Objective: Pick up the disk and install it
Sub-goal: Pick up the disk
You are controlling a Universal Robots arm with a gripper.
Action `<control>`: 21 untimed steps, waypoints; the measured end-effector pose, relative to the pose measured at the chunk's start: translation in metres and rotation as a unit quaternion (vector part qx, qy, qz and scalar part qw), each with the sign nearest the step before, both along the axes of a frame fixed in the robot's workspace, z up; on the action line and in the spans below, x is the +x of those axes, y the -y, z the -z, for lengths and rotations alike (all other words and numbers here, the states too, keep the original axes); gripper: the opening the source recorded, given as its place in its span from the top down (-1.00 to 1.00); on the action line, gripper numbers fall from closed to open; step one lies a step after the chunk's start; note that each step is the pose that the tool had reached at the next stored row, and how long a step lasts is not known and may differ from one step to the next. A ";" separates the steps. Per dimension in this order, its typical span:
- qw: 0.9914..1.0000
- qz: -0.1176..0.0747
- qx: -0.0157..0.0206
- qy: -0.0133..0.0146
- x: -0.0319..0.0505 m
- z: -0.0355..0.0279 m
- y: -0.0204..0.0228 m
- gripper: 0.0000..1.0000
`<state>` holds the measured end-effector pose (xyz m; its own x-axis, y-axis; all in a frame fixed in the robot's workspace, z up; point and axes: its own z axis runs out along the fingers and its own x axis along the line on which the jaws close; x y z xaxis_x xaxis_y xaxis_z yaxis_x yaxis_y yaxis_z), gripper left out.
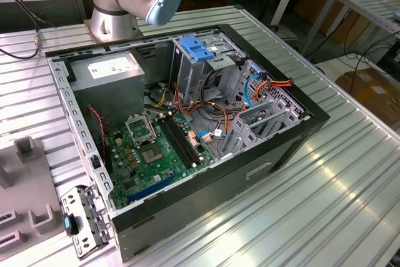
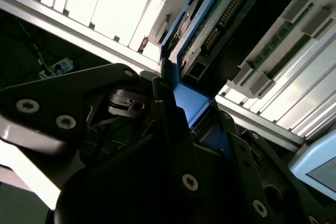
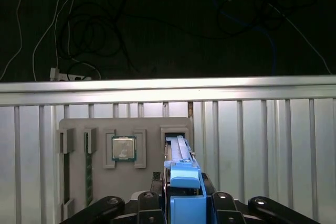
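The disk (image 3: 178,153) stands on edge at a slot of the grey fixture plate (image 3: 152,124), with its blue side rail facing me. In the second wrist view the disk (image 2: 220,19) shows its circuit-board side and connector pins. My gripper (image 3: 185,195) is shut on the disk's blue rail, a dark finger (image 2: 165,95) pressing on each side of the blue plastic. I cannot tell whether the disk's far end still rests in the slot. The open computer case (image 1: 294,148) lies on the table in the exterior view, with a grey drive cage (image 1: 250,126) inside it at that view's right.
On the fixture plate, a processor chip (image 3: 124,148) and memory sticks (image 3: 88,169) sit in pockets beside the disk. The ribbed metal table's edge (image 3: 168,85) runs just beyond, with cables on the dark floor. Inside the case are a motherboard (image 1: 150,154), wires and a blue latch (image 1: 199,48).
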<state>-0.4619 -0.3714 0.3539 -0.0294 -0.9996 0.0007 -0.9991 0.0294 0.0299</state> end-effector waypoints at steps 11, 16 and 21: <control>1.000 0.000 0.000 0.000 0.0000 -0.0116 0.0000 0.26; 1.000 0.000 0.000 0.000 0.0000 -0.0170 0.0000 0.26; 1.000 0.000 0.000 0.000 0.0000 -0.0213 0.0000 0.26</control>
<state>-0.4619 -0.3714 0.3751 -0.0294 -0.9996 0.0004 -0.9991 0.0294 0.0307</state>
